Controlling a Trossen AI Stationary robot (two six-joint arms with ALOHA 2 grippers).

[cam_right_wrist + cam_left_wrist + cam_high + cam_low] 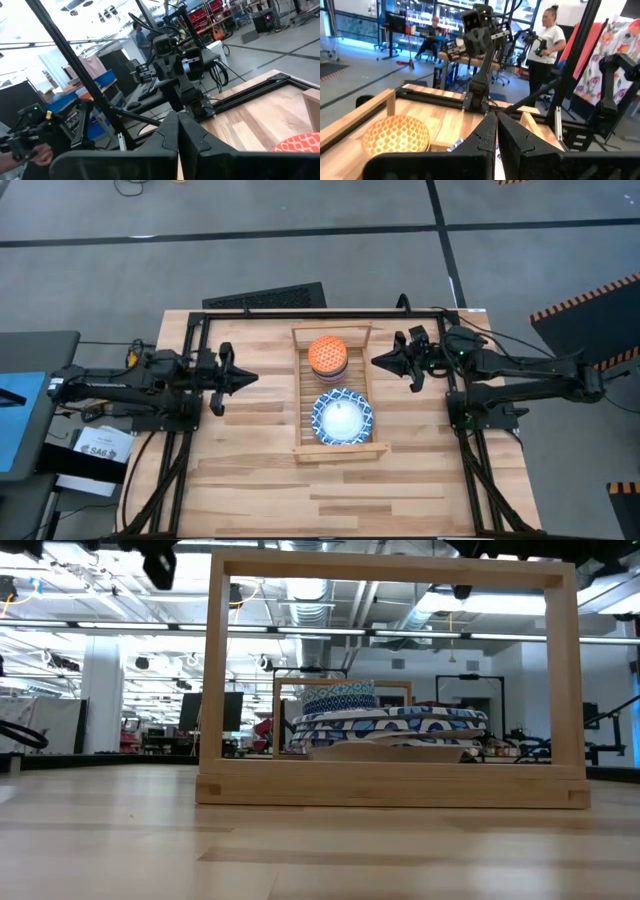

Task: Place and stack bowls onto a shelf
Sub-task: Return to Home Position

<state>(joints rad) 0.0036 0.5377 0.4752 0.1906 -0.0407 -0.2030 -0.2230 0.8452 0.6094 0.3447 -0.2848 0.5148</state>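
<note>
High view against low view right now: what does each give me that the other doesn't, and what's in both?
Only the high view shows where the arms sit: the left gripper and right gripper are on either side of the shelf, clear of it. It also shows the orange bowl topping the stack at the far end. Only the low view shows the wide blue-and-white bowls from the side, several stacked rather than one. Both show the shelf and those wide bowls at its near end.
</note>
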